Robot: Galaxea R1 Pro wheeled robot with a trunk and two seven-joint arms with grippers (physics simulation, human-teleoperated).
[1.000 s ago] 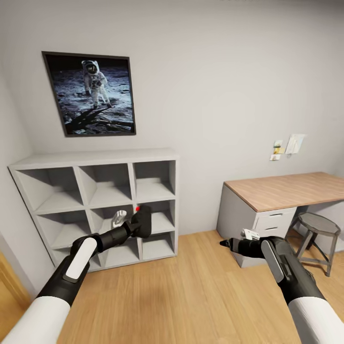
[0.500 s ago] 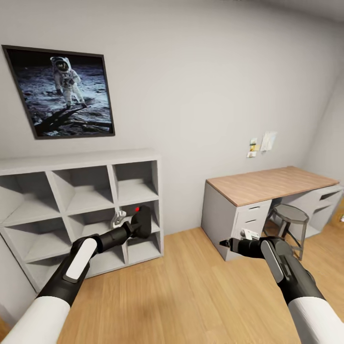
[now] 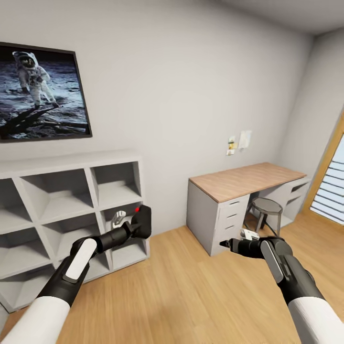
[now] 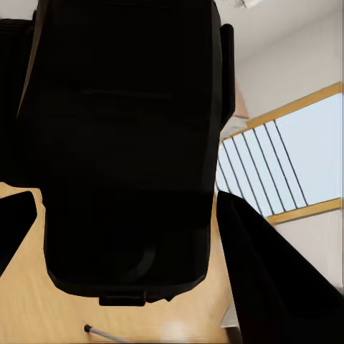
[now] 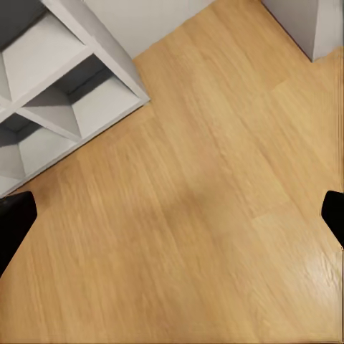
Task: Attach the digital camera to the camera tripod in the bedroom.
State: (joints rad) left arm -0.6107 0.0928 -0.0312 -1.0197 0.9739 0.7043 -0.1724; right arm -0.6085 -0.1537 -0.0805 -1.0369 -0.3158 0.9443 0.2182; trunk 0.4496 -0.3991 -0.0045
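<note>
- The left gripper (image 3: 136, 228) is clamped on the camera (image 3: 142, 221), held in the air in front of the shelf (image 3: 71, 162), red button up; in the left wrist view the black camera (image 4: 125, 143) sits between the fingers
- The right gripper (image 3: 224, 244) hangs over the wood floor (image 3: 191, 296), jaws spread wide and holding nothing
- Farther right, a desk (image 3: 243, 179) stands against the wall, a stool (image 3: 266, 206) under it
- An astronaut picture (image 3: 38, 93) hangs above the shelf
</note>
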